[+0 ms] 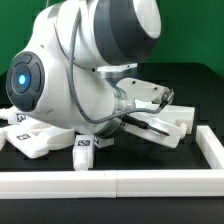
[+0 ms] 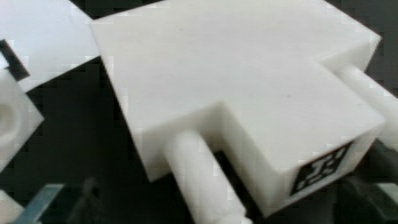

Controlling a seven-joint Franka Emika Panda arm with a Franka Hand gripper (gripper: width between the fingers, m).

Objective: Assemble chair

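A chunky white chair part (image 2: 214,70) with two round pegs and a black-and-white tag (image 2: 322,174) on its end fills the wrist view. My gripper (image 2: 217,208) is right over its tagged end. The fingers are dim dark shapes on either side, standing wide open and apart from the part. In the exterior view the gripper (image 1: 158,106) reaches toward that view's right, low over the same white part (image 1: 172,122) lying on the black table. Nothing is lifted.
More white tagged chair parts (image 1: 25,137) lie at the exterior view's left, and a small tagged piece (image 1: 83,154) sits near the front. Another white part (image 2: 15,110) lies beside the big one. A plain white border rail (image 1: 110,183) runs along the front and right edge.
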